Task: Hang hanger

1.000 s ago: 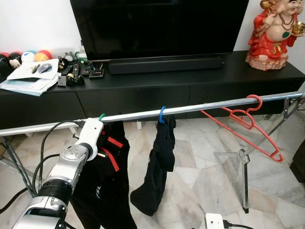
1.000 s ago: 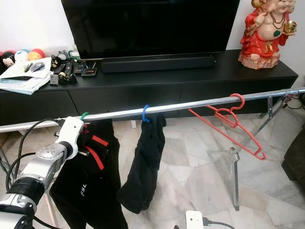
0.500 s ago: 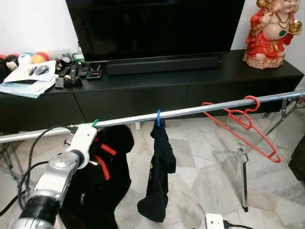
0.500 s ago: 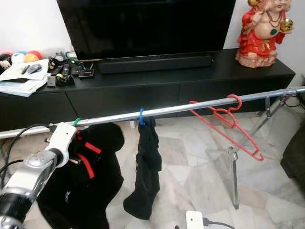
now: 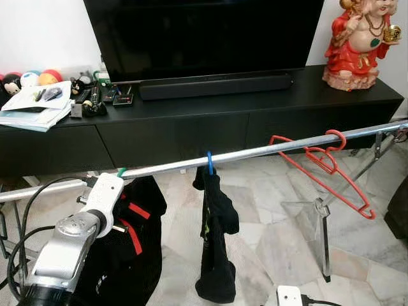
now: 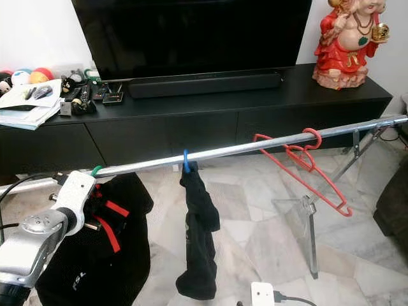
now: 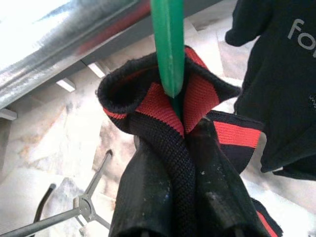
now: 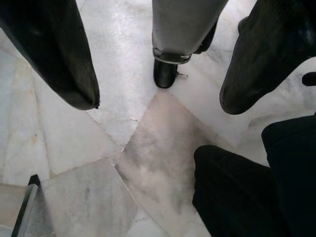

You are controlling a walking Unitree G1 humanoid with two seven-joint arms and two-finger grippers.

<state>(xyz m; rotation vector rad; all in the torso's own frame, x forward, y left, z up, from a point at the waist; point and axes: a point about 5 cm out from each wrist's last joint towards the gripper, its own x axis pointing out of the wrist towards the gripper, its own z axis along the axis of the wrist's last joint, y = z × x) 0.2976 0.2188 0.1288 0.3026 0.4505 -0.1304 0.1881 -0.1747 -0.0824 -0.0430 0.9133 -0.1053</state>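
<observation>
- My left gripper is clenching the red-and-black collar of the black garment, its fingers pressed together on the knit right under the green hanger.
- The green hanger's hook is sitting over the silver rail, just beside my left wrist, with the garment drooping below it.
- My right gripper is hanging low over the marble floor, fingers spread apart and gripping nothing.
- Along the rail, a blue hanger is carrying a dark cloth.
- Further right, a red hanger is hanging bare on the rail.
- Behind the rail, a black TV cabinet is bearing a television and a red figurine.
</observation>
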